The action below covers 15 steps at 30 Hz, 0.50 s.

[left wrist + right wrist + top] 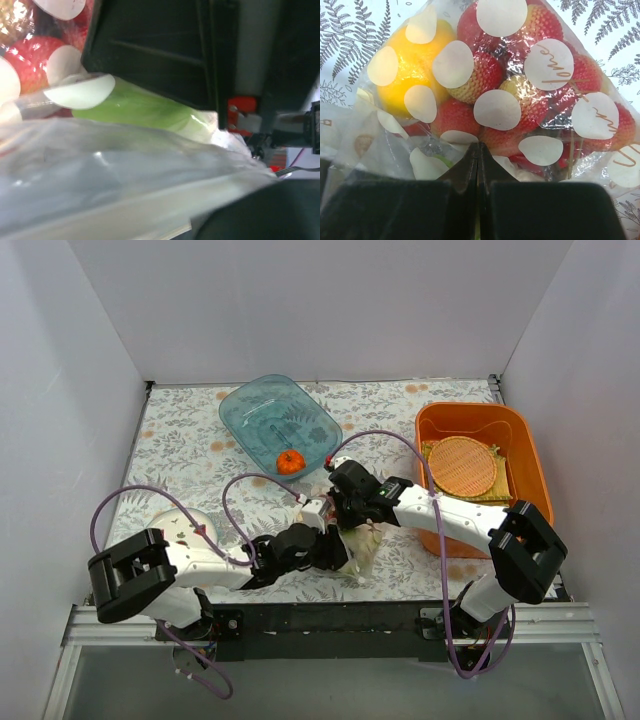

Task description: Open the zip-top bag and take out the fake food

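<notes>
My right pincer [479,157] is clamped on the zip-top bag [555,120] at the desk's [180,440] 6 o'clock side, anchoring it so the mouth can open. The fake food [485,75] lies inside. My left pincer [333,545] meets the bag from 8 o'clock; whether it grips anything, I cannot tell.

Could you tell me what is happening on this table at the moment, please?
Two robot arms are working on a polka-dot zip-top bag near the front middle of the table. The right gripper is shut on the bag's film. The left gripper is at the bag beside a green piece; whether it grips anything is unclear. A lemon and red fruit are inside; one orange fruit lies in the teal bowl.
</notes>
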Each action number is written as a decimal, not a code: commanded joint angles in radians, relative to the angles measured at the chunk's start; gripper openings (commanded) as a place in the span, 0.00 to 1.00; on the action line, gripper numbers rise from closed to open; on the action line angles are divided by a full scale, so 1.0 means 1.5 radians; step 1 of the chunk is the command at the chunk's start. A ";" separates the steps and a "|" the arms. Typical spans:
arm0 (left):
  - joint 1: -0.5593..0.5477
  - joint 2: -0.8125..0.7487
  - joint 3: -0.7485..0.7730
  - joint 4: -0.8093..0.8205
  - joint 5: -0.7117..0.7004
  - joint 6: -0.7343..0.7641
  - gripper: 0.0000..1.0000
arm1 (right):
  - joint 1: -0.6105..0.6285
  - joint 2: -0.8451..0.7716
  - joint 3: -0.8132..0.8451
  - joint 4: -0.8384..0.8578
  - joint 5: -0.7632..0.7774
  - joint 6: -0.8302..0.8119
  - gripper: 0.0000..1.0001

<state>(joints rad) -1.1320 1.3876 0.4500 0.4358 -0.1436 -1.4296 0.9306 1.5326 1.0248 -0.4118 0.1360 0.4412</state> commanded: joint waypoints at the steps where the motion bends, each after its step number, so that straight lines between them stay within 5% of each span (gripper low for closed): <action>1: -0.004 -0.071 0.003 -0.020 -0.055 0.004 0.31 | -0.009 0.005 -0.008 0.001 0.029 -0.002 0.01; 15: -0.005 -0.302 -0.114 -0.123 -0.065 -0.051 0.24 | -0.053 0.010 -0.010 0.026 0.051 0.003 0.01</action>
<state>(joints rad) -1.1370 0.9977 0.2977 0.2600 -0.2188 -1.5036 0.8635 1.5330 1.0172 -0.3813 0.1665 0.4431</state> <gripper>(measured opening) 0.390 0.023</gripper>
